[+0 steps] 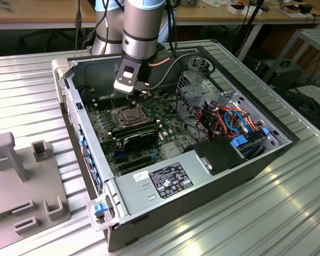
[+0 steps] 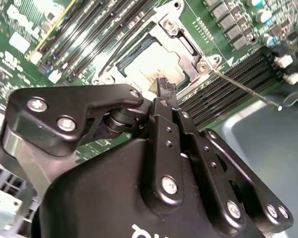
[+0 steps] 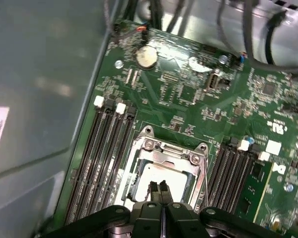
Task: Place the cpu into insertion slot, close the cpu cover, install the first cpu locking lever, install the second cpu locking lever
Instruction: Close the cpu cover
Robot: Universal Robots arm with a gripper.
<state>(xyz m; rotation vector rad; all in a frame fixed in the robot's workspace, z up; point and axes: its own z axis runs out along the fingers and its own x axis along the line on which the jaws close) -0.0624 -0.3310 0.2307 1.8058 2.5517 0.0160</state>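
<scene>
Gripper [image 3: 159, 187], jaws together, over the partly hidden cpu [image 3: 173, 176].

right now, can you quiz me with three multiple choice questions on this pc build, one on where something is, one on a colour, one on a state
1. The gripper hangs over:
A) the power supply
B) the insertion slot
C) the grey fixture on the table

2. The circuit board is:
A) blue
B) red
C) green

3. The cpu is:
A) seated in the insertion slot
B) pinched in the gripper
C) lying on the table outside the case

Answers:
1 B, since the exterior view shows the gripper directly above the socket inside the case.
2 C, since both wrist views show a green board around the socket.
3 A, since the first wrist view shows its pale metal top inside the slot's metal frame, beneath the shut fingertips.
</scene>
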